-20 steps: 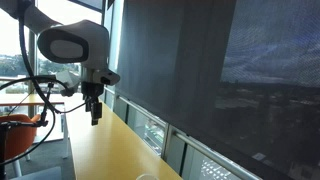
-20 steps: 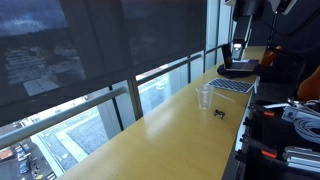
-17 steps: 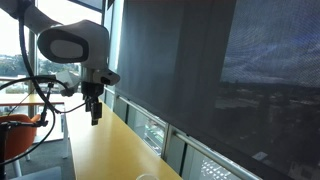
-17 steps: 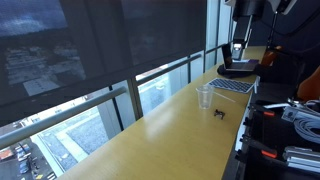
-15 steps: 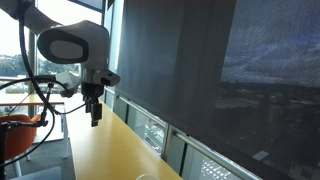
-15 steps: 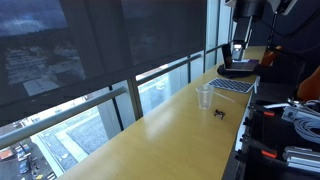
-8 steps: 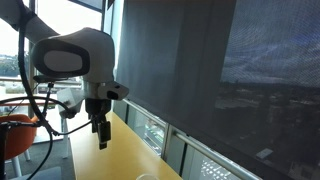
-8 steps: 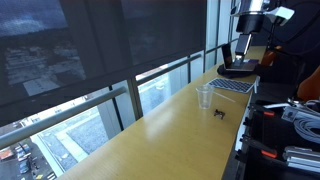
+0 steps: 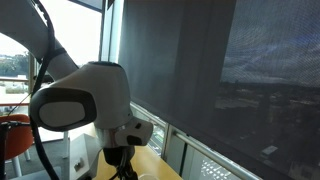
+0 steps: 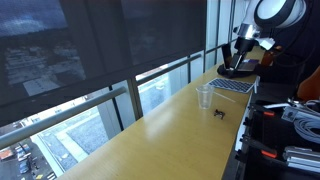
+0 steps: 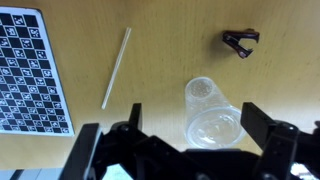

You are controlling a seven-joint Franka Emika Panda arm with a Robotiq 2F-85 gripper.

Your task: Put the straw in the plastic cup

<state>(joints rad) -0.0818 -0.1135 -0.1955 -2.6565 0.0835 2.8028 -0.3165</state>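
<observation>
In the wrist view, the left edge is taken by a checkerboard sheet (image 11: 35, 72) that lies flat on the wooden desk (image 11: 165, 45), and bare wood stays free around the things to its right. In an exterior view the desk (image 10: 150, 140) is long and narrow. It runs along a glass railing and tall windows with dark blinds (image 10: 100, 40), so the open room is mostly along its length. The straw (image 11: 117, 67) lies flat just right of the checkerboard, apart from it and from the plastic cup (image 11: 212, 112). Its long axis runs from upper right to lower left, a little tilted from the sheet's edge. The cup stands upright with its mouth open upward. A dark staple remover (image 11: 240, 41) lies further right, well apart. The end effector (image 11: 178, 148) hangs above with the jaws wide apart and holds nothing.
</observation>
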